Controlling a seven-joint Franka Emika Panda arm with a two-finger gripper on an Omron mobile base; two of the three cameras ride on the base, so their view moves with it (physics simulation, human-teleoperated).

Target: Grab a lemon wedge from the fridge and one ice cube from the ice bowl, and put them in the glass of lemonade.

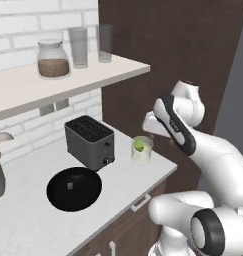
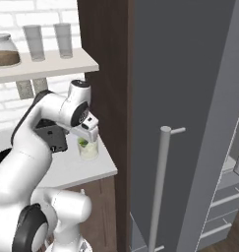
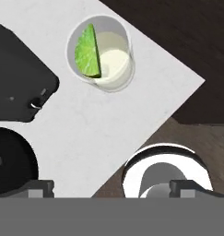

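Hand view: end effector (image 3: pixel 118 186) spread wide, empty, above the desk (image 3: pixel 109 124); ice cube (image 1: pixel 70 186), small, slick, light, lies in the ice bowl (image 1: pixel 58 197), best pinched across flat faces; beyond, lemon wedge (image 3: pixel 87 50) sits in the glass of lemonade (image 3: pixel 114 64).

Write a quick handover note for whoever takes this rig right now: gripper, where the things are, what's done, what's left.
Gripper: open, holding nothing, above the counter near the glass of lemonade.
Lemon wedge: in the glass. Done.
Ice cube: lying in the ice bowl, in front of the toaster.
Left: pick the ice cube and drop it in the glass.
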